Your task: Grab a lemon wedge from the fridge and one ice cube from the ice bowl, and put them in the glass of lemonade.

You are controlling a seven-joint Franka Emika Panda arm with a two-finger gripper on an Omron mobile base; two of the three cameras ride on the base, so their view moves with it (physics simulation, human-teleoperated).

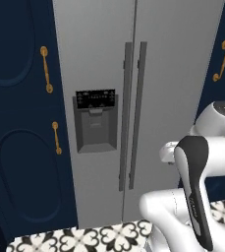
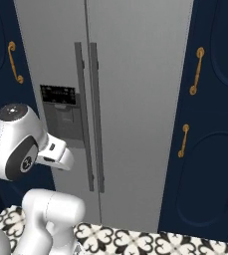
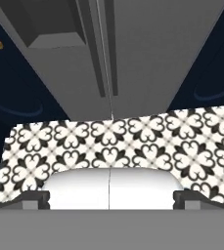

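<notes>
At twelve o'clock: fridge point(image 1: 173, 74), both doors closed; navy cabinets point(image 1: 20, 123) flanking; patterned floor tiles point(image 3: 133, 141) below. Gripper point(image 3: 111, 199) jaws spread, holding nothing.

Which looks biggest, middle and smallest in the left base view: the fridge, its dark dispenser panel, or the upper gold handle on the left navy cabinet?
1. The fridge, by far the biggest.
2. The dispenser panel.
3. The upper gold handle, a thin bar on the navy cabinet.
</notes>
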